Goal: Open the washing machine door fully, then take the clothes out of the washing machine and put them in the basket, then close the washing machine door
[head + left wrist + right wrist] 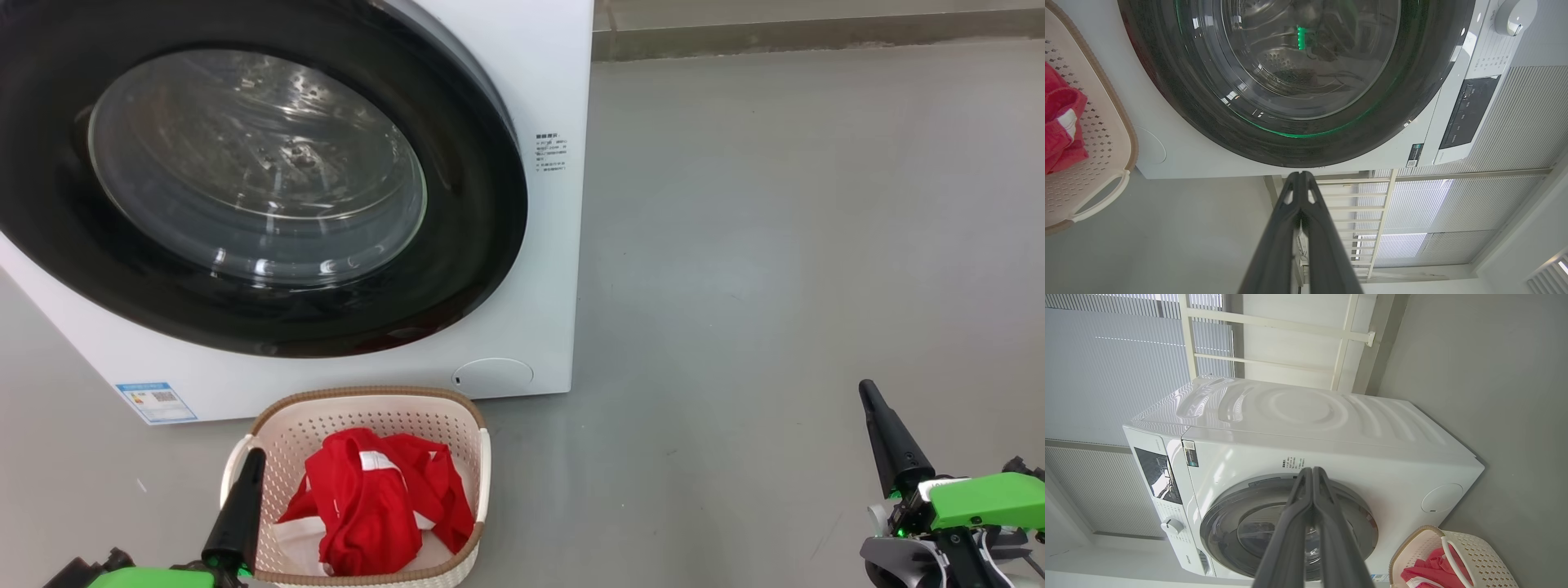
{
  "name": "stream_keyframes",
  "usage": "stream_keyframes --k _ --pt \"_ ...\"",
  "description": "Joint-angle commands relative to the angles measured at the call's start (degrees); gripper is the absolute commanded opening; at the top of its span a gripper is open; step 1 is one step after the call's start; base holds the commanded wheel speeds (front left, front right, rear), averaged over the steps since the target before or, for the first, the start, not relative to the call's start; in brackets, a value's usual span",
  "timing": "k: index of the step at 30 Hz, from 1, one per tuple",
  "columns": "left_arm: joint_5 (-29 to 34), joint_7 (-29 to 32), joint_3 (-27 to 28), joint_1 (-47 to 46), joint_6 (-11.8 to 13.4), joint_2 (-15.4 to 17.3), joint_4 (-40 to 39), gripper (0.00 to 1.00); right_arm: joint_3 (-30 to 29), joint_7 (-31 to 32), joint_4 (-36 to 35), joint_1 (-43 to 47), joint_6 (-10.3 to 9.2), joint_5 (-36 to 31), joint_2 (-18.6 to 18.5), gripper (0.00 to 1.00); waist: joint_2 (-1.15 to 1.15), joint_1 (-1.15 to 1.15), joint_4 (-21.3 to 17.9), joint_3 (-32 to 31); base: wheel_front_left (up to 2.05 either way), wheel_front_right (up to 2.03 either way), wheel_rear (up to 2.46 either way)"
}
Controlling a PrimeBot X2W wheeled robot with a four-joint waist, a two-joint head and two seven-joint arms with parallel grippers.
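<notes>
The white front-loading washing machine (543,245) stands on the grey floor (775,245), filling the head view from nine to twelve o'clock. Its round door (253,171), with a black rim and a bulging glass bowl, lies flat against the front. It looks shut, and nothing red shows through the glass, so the drum seems to be emptied.

At six o'clock, just in front of the machine, sits the cream perforated basket (367,394), close enough for a short carry from the drum. The red and white clothes (375,498) lie heaped inside it, below the brown rim.

The left gripper (255,456) rises at seven o'clock beside the basket's left handle, its jaws pressed together on nothing. The right gripper (865,389) hangs at four o'clock, well apart over bare floor, jaws likewise closed and empty. Both arms seem parked clear, and I judge the task essentially finished.
</notes>
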Motion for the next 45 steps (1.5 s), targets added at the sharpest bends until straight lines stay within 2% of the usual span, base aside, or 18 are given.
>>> stream_keyframes --k 1,45 --pt "-0.4 0.4 1.7 -2.3 -0.4 0.5 -1.2 0.00 0.8 0.3 -1.7 -2.4 0.02 0.1 -0.2 0.00 0.00 0.00 0.0 0.0 0.00 0.00 0.00" --pt "-0.4 0.3 1.7 -2.3 -0.4 0.5 -1.2 0.00 0.6 0.4 -1.7 -2.4 0.02 0.0 -0.2 0.00 0.00 0.00 0.0 0.0 0.00 0.00 0.00"
